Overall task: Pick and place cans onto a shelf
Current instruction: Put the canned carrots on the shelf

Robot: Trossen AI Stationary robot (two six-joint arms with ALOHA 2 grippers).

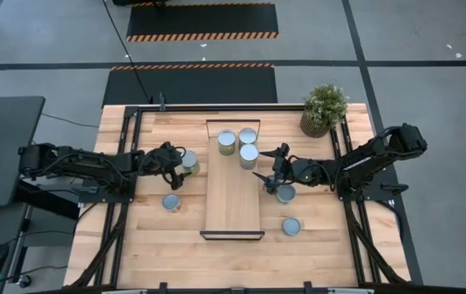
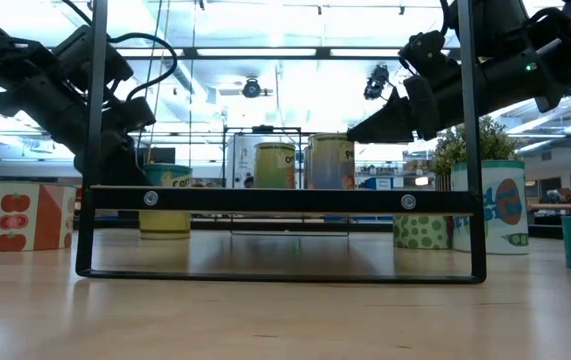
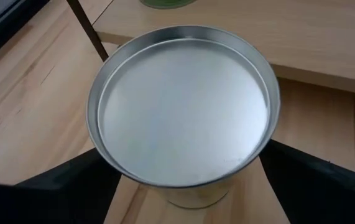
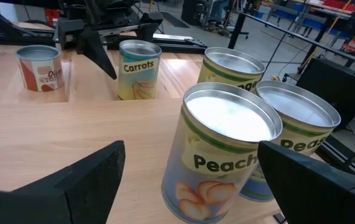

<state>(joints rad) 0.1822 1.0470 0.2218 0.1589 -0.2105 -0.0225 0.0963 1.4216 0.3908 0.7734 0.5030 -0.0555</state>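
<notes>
The shelf (image 1: 233, 196) lies in the middle of the table. Three cans stand on its far end; the nearest to my right gripper is a "Peach" can (image 4: 224, 155), which also shows in the high view (image 1: 249, 155). My right gripper (image 1: 264, 163) is open and empty just right of that can, its fingers (image 4: 84, 180) wide apart. My left gripper (image 1: 178, 167) is open beside the shelf's left edge, with a finger (image 3: 71, 186) on each side of a yellow "Carrots" can (image 3: 183, 106). That can stands upright on the table (image 4: 138, 70). My left gripper has one finger on each side of the Carrots can's wall, below its rim (image 3: 112, 171). I cannot tell whether the fingers touch it. The can stands on the table.
Loose cans stand on the table: one left of the shelf (image 1: 171, 202), and three right of it, two under my right arm (image 1: 286, 193) and one nearer the front (image 1: 291, 226). A potted plant (image 1: 324, 108) stands at the far right corner. A dark frame (image 1: 126, 163) borders the table.
</notes>
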